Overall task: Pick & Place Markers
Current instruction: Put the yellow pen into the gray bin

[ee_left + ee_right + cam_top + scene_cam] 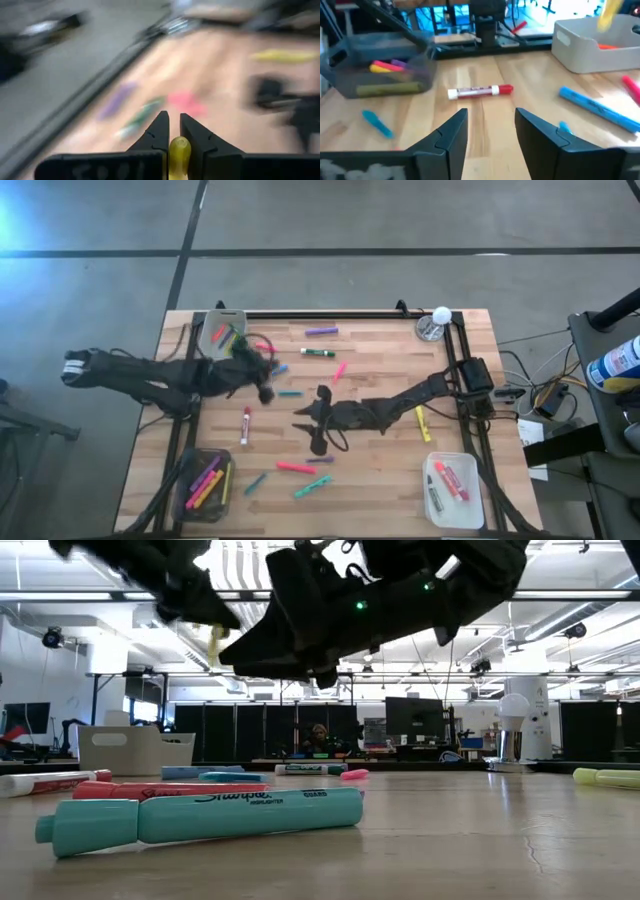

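Markers lie scattered over the wooden table [390, 360], and we see the most open room along its right half, where only a yellow marker [422, 423] lies near the right arm. A black rail runs along the far edge, and bins sit at three corners: a light grey bin [219, 330] at the far left, a dark bin [203, 484] holding pink and yellow markers at the near left, and a white bin [452, 489] with a red marker at the near right. A white-topped metal object [434, 323] stands at the far right corner. Between the arms we find a white-bodied red-capped marker [480, 91] lying flat, with a blue marker [596, 109] near it and teal, pink and green ones toward the near edge. Our left gripper [173, 131] reaches in from the left side near the grey bin, raised above the wood, its fingers pinched on a yellow marker [179, 152] standing up between them. Our right gripper [491, 129] stretches low from the right side to the table's middle, its fingers spread apart and holding nothing, aimed toward the red-capped marker.
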Action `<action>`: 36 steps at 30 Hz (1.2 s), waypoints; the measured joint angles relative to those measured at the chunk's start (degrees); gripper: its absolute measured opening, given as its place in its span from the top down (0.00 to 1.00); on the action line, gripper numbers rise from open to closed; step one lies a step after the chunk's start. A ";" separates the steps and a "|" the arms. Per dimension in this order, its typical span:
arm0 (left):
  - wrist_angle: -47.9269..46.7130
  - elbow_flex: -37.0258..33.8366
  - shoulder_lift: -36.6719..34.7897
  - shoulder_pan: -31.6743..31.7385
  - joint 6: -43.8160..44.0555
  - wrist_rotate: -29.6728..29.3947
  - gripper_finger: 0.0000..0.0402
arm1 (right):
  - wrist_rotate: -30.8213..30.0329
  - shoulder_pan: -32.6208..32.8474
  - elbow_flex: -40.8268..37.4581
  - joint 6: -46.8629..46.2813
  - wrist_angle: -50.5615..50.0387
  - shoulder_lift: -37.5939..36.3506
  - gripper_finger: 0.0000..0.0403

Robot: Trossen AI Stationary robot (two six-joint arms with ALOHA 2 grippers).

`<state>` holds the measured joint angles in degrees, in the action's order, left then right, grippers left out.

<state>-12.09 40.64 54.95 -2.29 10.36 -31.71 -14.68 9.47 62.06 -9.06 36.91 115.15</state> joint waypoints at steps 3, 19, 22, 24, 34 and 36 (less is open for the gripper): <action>-19.13 7.06 0.43 4.88 3.56 -11.20 0.94 | -0.30 -0.33 0.00 0.00 -1.23 0.02 0.61; -27.07 7.74 13.87 46.32 -4.35 4.71 0.94 | -0.25 -0.17 0.09 0.26 -1.13 0.04 0.71; -25.48 7.65 16.84 48.39 -5.89 4.82 0.94 | -0.31 -0.28 0.09 0.26 -1.14 0.04 0.72; -24.37 7.65 18.35 48.95 -6.63 4.83 0.94 | -0.46 -0.31 0.15 0.26 -1.12 0.04 0.73; -20.46 7.65 23.21 49.18 -6.96 4.90 0.92 | -0.43 -0.26 0.17 0.71 -1.12 0.04 0.75; -20.49 7.65 23.64 49.18 -7.21 4.92 0.92 | -0.40 -0.24 0.17 0.72 -1.12 0.04 0.76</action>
<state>-32.58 48.29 78.59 46.89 3.15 -26.79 -15.07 9.23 62.24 -8.34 35.79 115.20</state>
